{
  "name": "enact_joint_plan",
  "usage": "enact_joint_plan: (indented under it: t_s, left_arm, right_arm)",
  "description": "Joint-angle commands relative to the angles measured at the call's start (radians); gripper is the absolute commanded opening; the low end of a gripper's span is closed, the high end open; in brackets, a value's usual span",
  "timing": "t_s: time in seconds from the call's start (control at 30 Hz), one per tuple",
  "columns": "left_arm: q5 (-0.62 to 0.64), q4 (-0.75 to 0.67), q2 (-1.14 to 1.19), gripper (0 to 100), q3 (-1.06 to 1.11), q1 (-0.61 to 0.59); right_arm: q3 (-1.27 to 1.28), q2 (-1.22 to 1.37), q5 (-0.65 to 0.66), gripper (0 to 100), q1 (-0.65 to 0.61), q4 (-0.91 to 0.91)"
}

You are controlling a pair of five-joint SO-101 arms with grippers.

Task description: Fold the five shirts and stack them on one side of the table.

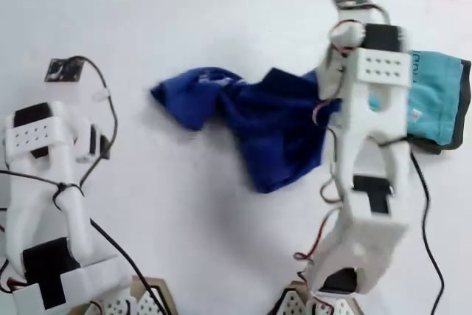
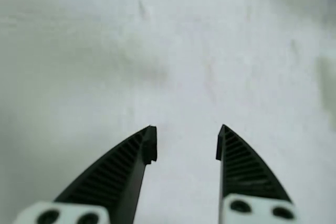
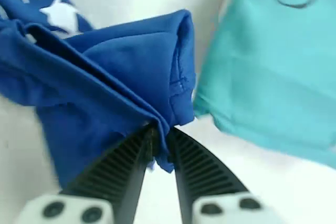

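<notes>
The crumpled blue shirt, soft knit, stretches left-to-right across the middle of the table. The right gripper pinches its right edge beside a folded teal shirt. The left gripper is parted at the left.

The loose shirt is lying across the centre of the table, with its right end sitting pinched in the right gripper. The folded shirt is lying at the frame's right edge, just beside it. The left gripper is hanging over bare table at far left.
</notes>
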Motion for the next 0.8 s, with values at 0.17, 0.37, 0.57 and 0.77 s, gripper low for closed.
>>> enact_joint_plan:
  t_s: [0.17,0.37,0.57,0.77]
  left_arm:
    - [0.08,0.048,-0.037,21,-0.082,0.184]
    - [0.097,0.087,-0.037,21,-0.174,0.316]
    - [0.092,0.083,-0.029,22,-0.183,0.482]
    - [-0.025,0.112,0.101,27,-0.183,0.687]
  right_arm:
    - [0.41,-0.622,0.104,1.9,0.013,0.019]
    - [0.69,-1.07,0.227,2.0,0.05,0.001]
    - [1.12,-1.363,0.292,2.0,0.16,-0.254]
    - [1.372,-1.415,0.287,2.0,0.177,-0.354]
